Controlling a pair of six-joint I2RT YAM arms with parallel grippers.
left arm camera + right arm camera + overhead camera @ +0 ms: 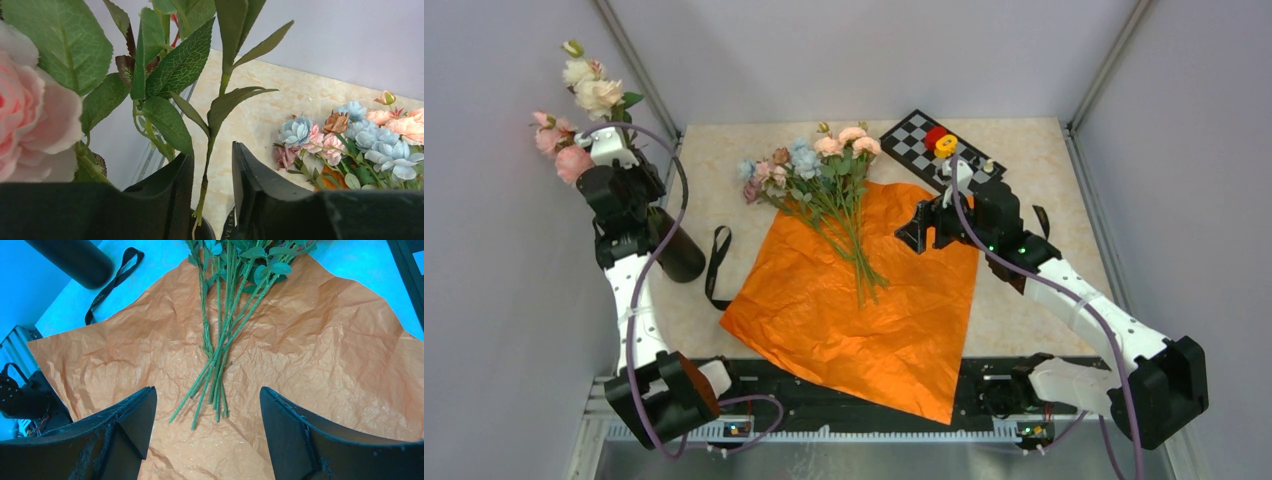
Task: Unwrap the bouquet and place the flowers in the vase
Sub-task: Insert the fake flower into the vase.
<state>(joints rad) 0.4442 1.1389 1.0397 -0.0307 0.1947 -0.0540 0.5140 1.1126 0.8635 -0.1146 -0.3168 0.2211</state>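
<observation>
Top external view, nearest first: orange paper [864, 320] spread open and flat on the counter [724, 160], one corner reaching over the rail [854, 410] by the arm bases. On the paper, the flowers [824, 165] unwrapped and loose, cut stem ends toward the near side, gathered almost to a point at mid-sheet, pastel heads fanned past the far edge onto bare counter. Over the paper's right side, the right gripper [206, 390], spread wide and holding nothing, the stem ends below and between its fingers without contact. Just left of the paper, a black ribbon [717, 262] lying untied on the counter. Beside the ribbon, further left, the vase [680, 252], black and standing near the left wall [484, 250]. Above the vase, the left gripper [213, 152], parted a little, one thin rose stem [207, 165] running up through the gap, not pinched on either side as far as visible. Past that gap in the left wrist view, blue and pink heads of the flowers on the counter. Large pink and white roses [584, 90] higher up, against the wall. Farthest, at the counter's right rear, a checkerboard [914, 140] with a red and yellow piece [941, 142] on it
</observation>
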